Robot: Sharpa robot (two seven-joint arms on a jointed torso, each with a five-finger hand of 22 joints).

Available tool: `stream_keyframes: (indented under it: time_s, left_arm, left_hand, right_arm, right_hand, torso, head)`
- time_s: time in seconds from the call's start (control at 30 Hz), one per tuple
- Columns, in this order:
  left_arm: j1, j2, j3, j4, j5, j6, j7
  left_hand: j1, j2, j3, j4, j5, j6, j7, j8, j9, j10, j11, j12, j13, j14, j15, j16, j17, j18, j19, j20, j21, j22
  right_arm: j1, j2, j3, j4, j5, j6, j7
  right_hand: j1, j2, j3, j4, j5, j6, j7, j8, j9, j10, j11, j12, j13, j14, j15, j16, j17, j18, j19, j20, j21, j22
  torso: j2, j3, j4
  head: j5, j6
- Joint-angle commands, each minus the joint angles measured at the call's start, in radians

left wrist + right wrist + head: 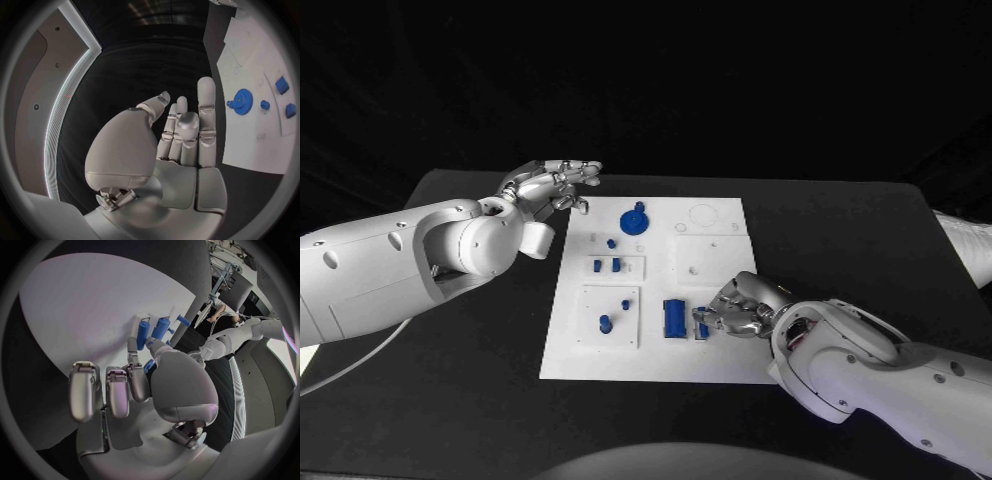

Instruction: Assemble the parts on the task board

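Two parts (675,318) beside right hand (740,308).

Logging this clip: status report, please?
Left hand open, off the task board's far left corner. Right hand pinching a small blue part beside the blue cylinders. Nothing obstructing.

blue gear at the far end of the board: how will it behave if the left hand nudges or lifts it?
The blue gear looks like rigid moulded plastic, so probably stiff and light. It appears to lie flat on the task board, so a nudge should slide it, not tip it. Its toothed rim should give fingers some purchase.
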Motion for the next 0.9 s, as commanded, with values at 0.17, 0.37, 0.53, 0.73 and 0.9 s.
stream_keyframes:
  time_s: [0.17,0.37,0.53,0.73,0.9]
  left_arm:
    - [0.001,0.002,0.0,0.001,-0.004,0.02,0.005]
    - [0.001,0.002,0.0,0.001,-0.004,0.02,0.005]
    - [0.001,0.002,0.0,0.001,-0.004,0.02,0.005]
    - [0.001,0.002,0.0,0.001,-0.004,0.019,0.005]
    - [0.001,0.002,0.0,0.001,-0.004,0.02,0.005]
  left_hand:
    - [-0.005,0.006,-0.004,-0.002,0.002,-0.007,-0.002,0.006,0.001,-0.005,0.0,0.006,-0.001,-0.006,0.001,0.001,-0.001,0.013,-0.001,0.009,-0.006,-0.001]
    - [-0.005,0.006,-0.004,-0.002,0.002,-0.007,-0.002,0.006,0.001,-0.005,0.0,0.006,-0.001,-0.006,0.001,0.001,-0.001,0.013,-0.001,0.009,-0.006,-0.001]
    - [-0.005,0.006,-0.004,-0.002,0.002,-0.007,-0.002,0.006,0.001,-0.005,0.0,0.006,-0.001,-0.006,0.001,0.001,-0.001,0.013,-0.001,0.009,-0.006,-0.001]
    - [-0.005,0.006,-0.004,-0.002,0.002,-0.007,-0.002,0.006,0.001,-0.005,0.0,0.006,-0.001,-0.006,0.001,0.001,-0.001,0.013,-0.001,0.009,-0.006,-0.001]
    - [-0.005,0.006,-0.004,-0.002,0.002,-0.007,-0.002,0.006,0.001,-0.005,0.0,0.006,-0.001,-0.006,0.001,0.001,-0.001,0.013,-0.001,0.009,-0.006,-0.001]
  right_arm:
    - [-0.002,0.003,-0.001,-0.001,-0.017,0.06,-0.008]
    - [-0.002,0.003,-0.001,-0.001,-0.017,0.065,-0.008]
    - [-0.002,0.003,-0.001,-0.002,-0.017,0.064,-0.006]
    - [-0.002,0.002,-0.001,-0.002,-0.018,0.062,-0.003]
    - [-0.002,-0.004,-0.001,0.001,-0.028,0.049,0.006]
  right_hand:
    - [-0.027,-0.005,-0.026,0.011,-0.007,0.001,-0.003,0.007,0.002,0.032,-0.007,0.005,0.153,0.104,-0.005,0.006,0.263,-0.012,0.033,-0.004,0.006,0.032]
    - [-0.064,-0.012,-0.068,0.04,-0.011,-0.001,-0.002,0.015,0.003,0.032,-0.006,0.005,0.155,0.104,-0.004,0.006,0.263,-0.012,0.033,-0.004,0.006,0.033]
    - [-0.086,-0.011,-0.109,0.064,-0.033,-0.003,-0.003,0.02,0.003,0.032,-0.006,0.004,0.156,0.104,-0.004,0.006,0.263,-0.012,0.033,-0.004,0.007,0.035]
    - [-0.088,-0.005,-0.148,0.082,-0.072,-0.006,-0.003,0.027,0.002,0.033,-0.006,0.004,0.158,0.104,-0.004,0.006,0.263,-0.012,0.032,-0.004,0.007,0.036]
    - [-0.097,0.001,-0.197,0.113,-0.119,-0.009,-0.004,0.034,0.002,0.034,-0.006,0.005,0.161,0.104,-0.005,0.006,0.263,-0.012,0.032,-0.004,0.007,0.037]
  torso:
    - [0.0,-0.0011,0.0014]
    - [0.0,-0.0011,0.0025]
    - [0.0,-0.0014,0.0031]
    - [0.0,-0.0013,0.0031]
    - [0.0,-0.0011,0.0037]
  head:
    - [-0.002,-0.001]
    - [-0.002,-0.001]
    - [-0.002,-0.002]
    - [-0.003,-0.002]
    - [-0.003,-0.003]
